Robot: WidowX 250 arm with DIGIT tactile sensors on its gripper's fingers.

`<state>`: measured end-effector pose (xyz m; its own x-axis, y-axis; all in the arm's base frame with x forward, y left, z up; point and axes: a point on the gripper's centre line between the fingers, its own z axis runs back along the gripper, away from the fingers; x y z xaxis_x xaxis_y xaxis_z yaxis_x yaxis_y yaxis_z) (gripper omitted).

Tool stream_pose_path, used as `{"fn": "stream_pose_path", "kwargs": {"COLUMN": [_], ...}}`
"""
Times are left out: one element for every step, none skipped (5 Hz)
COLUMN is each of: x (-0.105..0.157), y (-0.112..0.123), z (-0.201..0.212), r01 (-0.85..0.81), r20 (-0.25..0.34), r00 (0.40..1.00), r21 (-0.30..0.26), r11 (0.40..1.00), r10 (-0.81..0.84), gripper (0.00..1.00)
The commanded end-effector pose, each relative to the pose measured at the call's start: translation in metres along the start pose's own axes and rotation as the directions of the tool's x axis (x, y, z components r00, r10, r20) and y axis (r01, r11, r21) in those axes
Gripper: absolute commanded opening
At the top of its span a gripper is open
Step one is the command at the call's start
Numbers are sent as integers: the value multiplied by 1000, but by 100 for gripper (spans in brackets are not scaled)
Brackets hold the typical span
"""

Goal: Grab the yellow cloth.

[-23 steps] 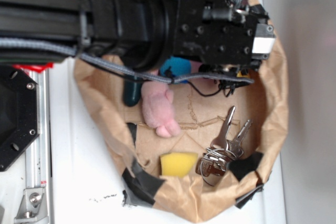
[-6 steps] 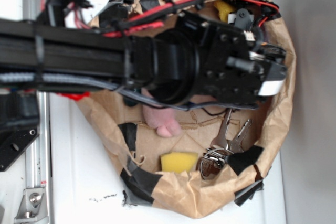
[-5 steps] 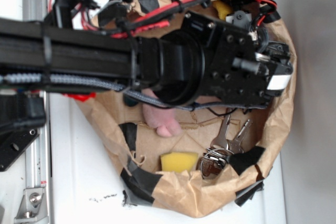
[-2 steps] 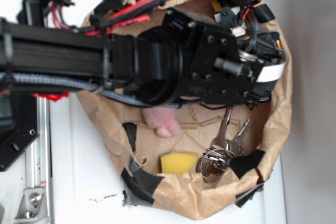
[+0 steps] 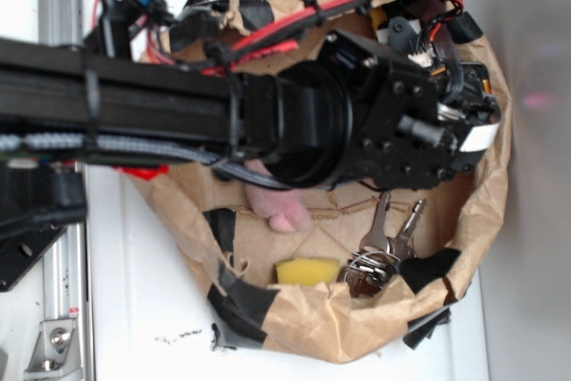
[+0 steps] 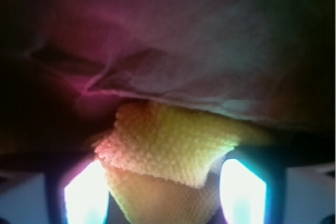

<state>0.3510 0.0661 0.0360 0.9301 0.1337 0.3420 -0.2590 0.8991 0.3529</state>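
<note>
Sponge sits at 6 o'clock in the paper bag, keys beside it. Yellow cloth lies between the end effector fingers, under the bag wall at 1 o'clock. Closure cannot be confirmed. Grasp step underway; next, close firmly and lift.

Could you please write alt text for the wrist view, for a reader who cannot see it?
A folded yellow cloth with a textured weave fills the lower centre, between the two glowing fingers of the claw. Behind it rises a dim, crumpled paper wall. Whether the claw touches the cloth cannot be told.
</note>
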Motion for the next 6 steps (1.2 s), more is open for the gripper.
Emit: {"fn": "stream_pose_path", "kwargs": {"x": [2, 0, -1, -1, -2, -9], "y": [4, 1, 0, -1, -1, 0], "z": [-1, -1, -3, -4, -4, 39], "r01": [12, 43, 61, 82, 94, 149], "r20": [26, 25, 20, 19, 19, 69], "r00": [1000, 999, 998, 996, 995, 988], "r21": [-13, -14, -16, -17, -17, -168], "r11": [1000, 999, 998, 996, 995, 974], "r10": [-11, -42, -60, -82, -93, -140], "gripper": [0, 0, 0, 0, 0, 0]}}
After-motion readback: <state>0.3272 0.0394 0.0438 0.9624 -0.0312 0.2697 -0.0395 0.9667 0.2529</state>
